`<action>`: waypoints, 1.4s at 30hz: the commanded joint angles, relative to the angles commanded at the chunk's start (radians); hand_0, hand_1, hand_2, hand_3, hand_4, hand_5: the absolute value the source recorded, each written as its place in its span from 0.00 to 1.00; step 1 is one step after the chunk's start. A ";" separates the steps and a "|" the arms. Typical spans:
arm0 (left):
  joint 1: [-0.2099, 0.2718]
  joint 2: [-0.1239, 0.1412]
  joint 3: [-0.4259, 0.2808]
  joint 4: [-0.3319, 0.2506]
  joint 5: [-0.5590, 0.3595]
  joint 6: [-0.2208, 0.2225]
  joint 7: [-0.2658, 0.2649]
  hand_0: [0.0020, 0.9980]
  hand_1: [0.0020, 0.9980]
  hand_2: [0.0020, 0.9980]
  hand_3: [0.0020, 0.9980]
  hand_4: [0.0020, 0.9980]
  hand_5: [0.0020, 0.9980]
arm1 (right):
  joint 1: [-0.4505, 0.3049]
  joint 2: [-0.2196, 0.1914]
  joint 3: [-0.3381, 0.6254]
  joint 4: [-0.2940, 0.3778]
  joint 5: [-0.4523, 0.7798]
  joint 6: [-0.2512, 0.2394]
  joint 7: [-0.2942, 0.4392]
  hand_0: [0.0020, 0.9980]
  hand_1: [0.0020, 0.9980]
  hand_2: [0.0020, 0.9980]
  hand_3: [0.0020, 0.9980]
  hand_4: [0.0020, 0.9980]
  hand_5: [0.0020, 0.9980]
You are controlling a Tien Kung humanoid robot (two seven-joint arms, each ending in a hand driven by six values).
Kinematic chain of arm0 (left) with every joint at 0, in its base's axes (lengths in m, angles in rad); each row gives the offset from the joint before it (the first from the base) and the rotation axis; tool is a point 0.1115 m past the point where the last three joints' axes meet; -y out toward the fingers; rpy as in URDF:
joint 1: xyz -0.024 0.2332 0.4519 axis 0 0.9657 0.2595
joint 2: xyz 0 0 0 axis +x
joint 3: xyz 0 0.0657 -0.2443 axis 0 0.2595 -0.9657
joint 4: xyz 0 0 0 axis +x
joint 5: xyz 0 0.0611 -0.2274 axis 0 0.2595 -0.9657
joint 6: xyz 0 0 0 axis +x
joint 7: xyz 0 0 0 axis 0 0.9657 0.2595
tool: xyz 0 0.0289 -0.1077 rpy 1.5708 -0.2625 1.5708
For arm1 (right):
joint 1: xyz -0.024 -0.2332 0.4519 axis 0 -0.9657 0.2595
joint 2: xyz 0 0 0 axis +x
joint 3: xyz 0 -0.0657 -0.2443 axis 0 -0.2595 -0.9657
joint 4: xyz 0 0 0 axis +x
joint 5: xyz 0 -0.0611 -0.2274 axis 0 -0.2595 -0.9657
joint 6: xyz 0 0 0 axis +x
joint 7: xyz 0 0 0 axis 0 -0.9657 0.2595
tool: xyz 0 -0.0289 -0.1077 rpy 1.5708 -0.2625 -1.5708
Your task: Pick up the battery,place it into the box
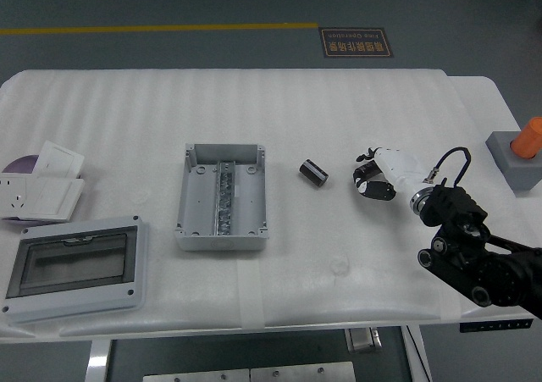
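A small black cylindrical battery (313,172) lies on its side on the white table, just right of the open grey box (222,196). The box has a metal rail down its middle and holds nothing else. My right hand (373,179), white-backed with black fingers, hovers a short way right of the battery, apart from it. Its fingers are loosely curled and hold nothing. The black right arm (474,255) comes in from the lower right. My left arm does not show.
The box's grey lid with a clear window (72,266) lies at the front left. White socket plates (42,187) and a purple disc sit at the left edge. An orange cylinder on a grey block (518,153) stands at the far right.
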 joint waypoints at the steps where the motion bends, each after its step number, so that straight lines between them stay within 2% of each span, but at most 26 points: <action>1: 0.000 0.000 0.000 0.000 0.000 0.000 0.000 0.66 0.67 0.61 0.62 0.55 0.68 | -0.001 -0.001 0.002 0.011 0.004 -0.004 0.001 0.43 0.68 0.76 0.73 0.21 0.19; 11: 0.001 -0.001 -0.009 0.000 0.011 0.000 0.004 0.66 0.67 0.61 0.62 0.55 0.67 | -0.005 0.008 -0.001 0.209 0.123 -0.069 0.033 0.43 0.67 0.74 0.72 0.20 0.18; 15: 0.003 0.000 -0.005 0.000 0.007 -0.001 0.006 0.66 0.67 0.61 0.62 0.55 0.67 | 0.012 0.020 -0.034 0.306 0.192 -0.103 0.057 0.43 0.67 0.74 0.72 0.20 0.18; 20: 0.006 0.003 -0.007 0.000 0.010 -0.003 0.012 0.66 0.67 0.61 0.62 0.56 0.67 | 0.051 0.043 -0.098 0.395 0.243 -0.121 0.078 0.44 0.67 0.74 0.72 0.21 0.18; 21: 0.007 0.003 -0.009 0.000 0.012 -0.003 0.013 0.66 0.67 0.61 0.62 0.56 0.67 | 0.059 0.051 -0.111 0.399 0.249 -0.117 0.080 0.44 0.67 0.74 0.72 0.21 0.18; 22: 0.007 0.004 -0.009 0.000 0.012 -0.003 0.014 0.66 0.67 0.61 0.62 0.56 0.67 | 0.067 0.060 -0.125 0.398 0.256 -0.112 0.083 0.54 0.67 0.75 0.73 0.25 0.19; 27: 0.004 0.003 -0.018 0.000 0.027 -0.003 0.018 0.66 0.67 0.61 0.62 0.56 0.67 | 0.096 0.095 -0.187 0.379 0.339 -0.075 0.098 0.54 0.67 0.75 0.73 0.25 0.19; 28: 0.004 0.002 -0.020 0.000 0.030 -0.003 0.019 0.66 0.67 0.61 0.62 0.56 0.67 | 0.100 0.099 -0.196 0.375 0.358 -0.069 0.099 0.76 0.75 0.80 0.76 0.43 0.28; 33: 0.002 0.002 -0.033 0.000 0.049 -0.004 0.024 0.66 0.67 0.61 0.62 0.56 0.67 | 0.115 0.113 -0.231 0.358 0.400 -0.049 0.092 0.76 0.75 0.80 0.76 0.43 0.28; 34: 0.002 0.002 -0.036 0.000 0.052 -0.005 0.025 0.66 0.67 0.61 0.62 0.56 0.67 | 0.116 0.116 -0.234 0.355 0.405 -0.047 0.090 0.88 0.83 0.84 0.81 0.50 0.32; 39: 0.002 0.001 -0.042 0.000 0.059 -0.006 0.028 0.66 0.67 0.61 0.62 0.56 0.67 | 0.115 0.127 -0.239 0.342 0.435 -0.043 0.080 0.88 0.83 0.84 0.81 0.50 0.32; 40: 0.001 0.001 -0.044 0.000 0.061 -0.006 0.028 0.66 0.67 0.61 0.62 0.56 0.67 | 0.116 0.127 -0.241 0.340 0.439 -0.042 0.077 0.93 0.85 0.85 0.84 0.51 0.33; 42: 0.001 0.001 -0.046 0.000 0.064 -0.007 0.028 0.66 0.67 0.61 0.62 0.56 0.67 | 0.116 0.127 -0.243 0.337 0.443 -0.040 0.073 0.93 0.85 0.85 0.84 0.51 0.33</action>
